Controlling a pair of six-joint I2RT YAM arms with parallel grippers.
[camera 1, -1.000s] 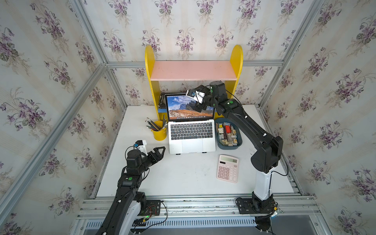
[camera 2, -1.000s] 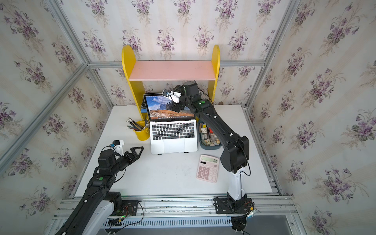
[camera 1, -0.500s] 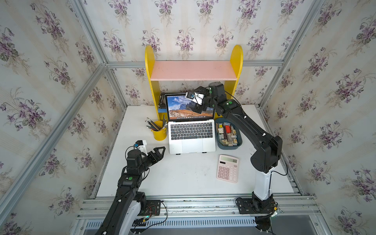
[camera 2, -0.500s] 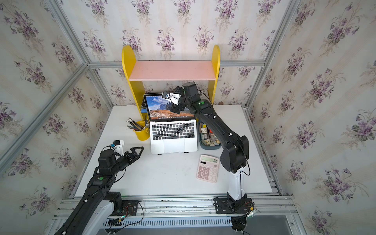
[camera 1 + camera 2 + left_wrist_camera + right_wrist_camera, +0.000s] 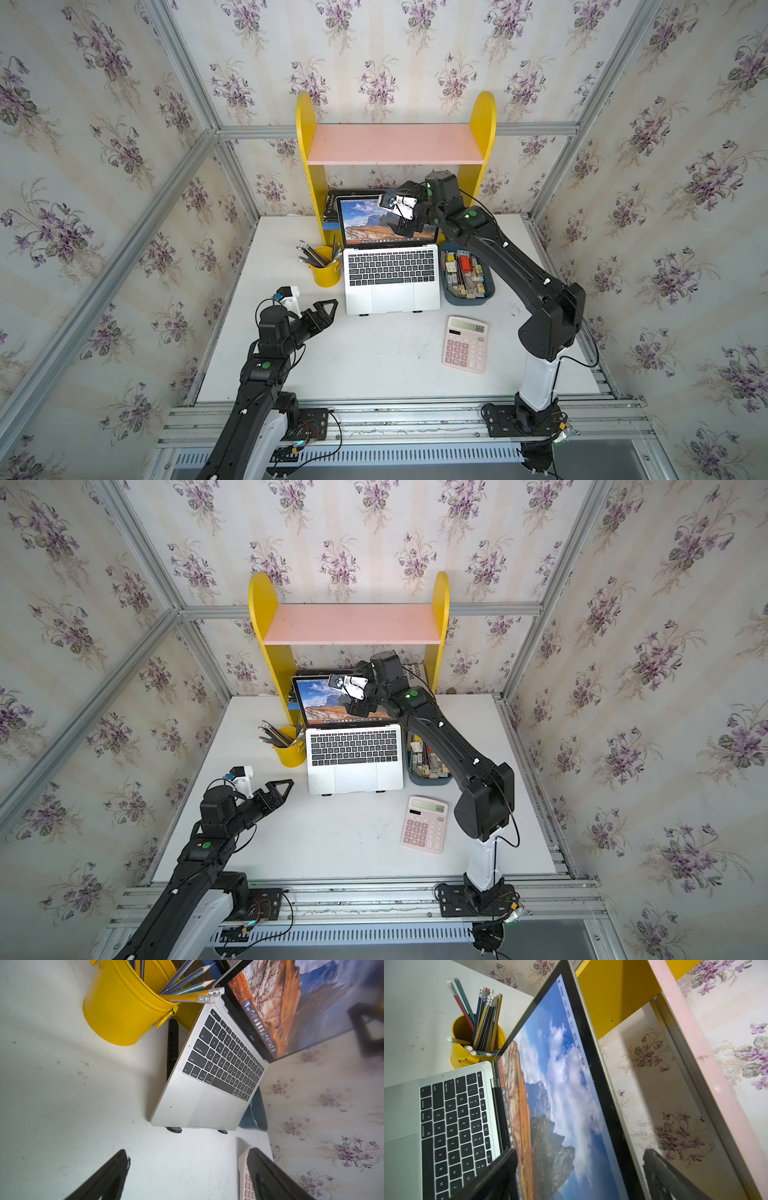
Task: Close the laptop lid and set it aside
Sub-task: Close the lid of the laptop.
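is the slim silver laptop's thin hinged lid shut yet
No, the thin silver laptop lid stands open above the keyboard of the slim silver laptop, with its mountain-landscape screen showing.

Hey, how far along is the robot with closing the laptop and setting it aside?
Done: nothing yet; the laptop lid stands open, screen lit. In hand: the right gripper, open, straddles the lid's top edge; contact is unclear. To do: fold the lid down, then move the laptop off its black stand and aside. The left gripper hovers open near the laptop's front corner.
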